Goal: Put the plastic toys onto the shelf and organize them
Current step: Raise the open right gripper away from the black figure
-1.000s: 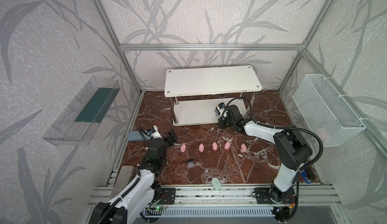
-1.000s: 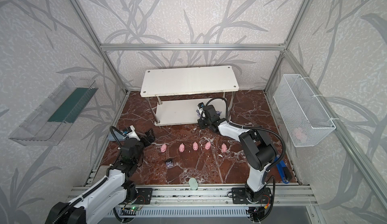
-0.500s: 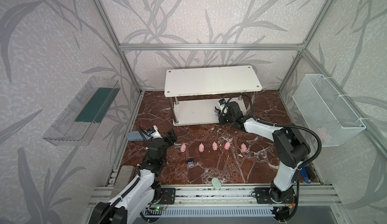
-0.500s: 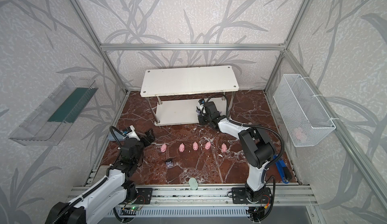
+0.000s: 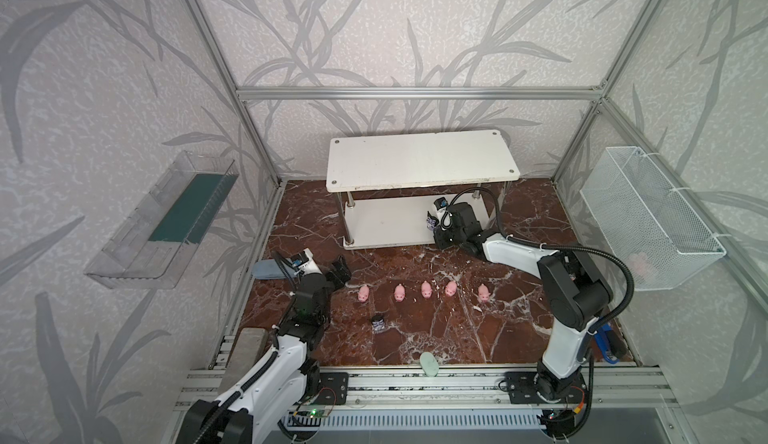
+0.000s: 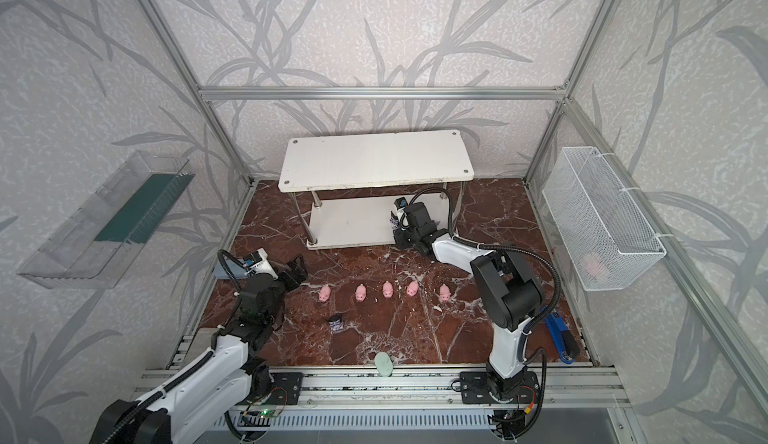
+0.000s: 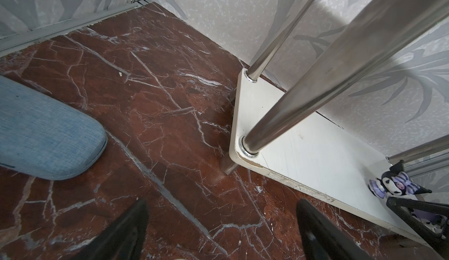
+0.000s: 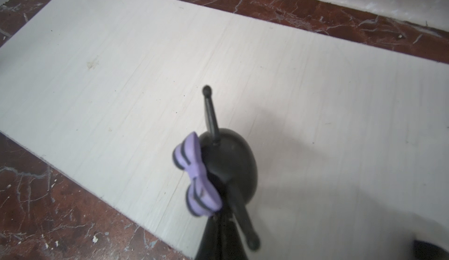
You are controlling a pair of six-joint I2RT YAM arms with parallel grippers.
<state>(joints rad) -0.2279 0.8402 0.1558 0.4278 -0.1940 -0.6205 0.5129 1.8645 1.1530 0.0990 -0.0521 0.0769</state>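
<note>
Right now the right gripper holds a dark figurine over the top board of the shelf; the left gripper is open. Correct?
No: the right gripper holds the dark figurine over the lower board of the shelf, as the right wrist view shows. The left gripper is open.

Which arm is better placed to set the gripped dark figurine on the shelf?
Right: the right hand is shut on the dark figurine over the shelf's lower board. The left hand is open and empty.
</note>
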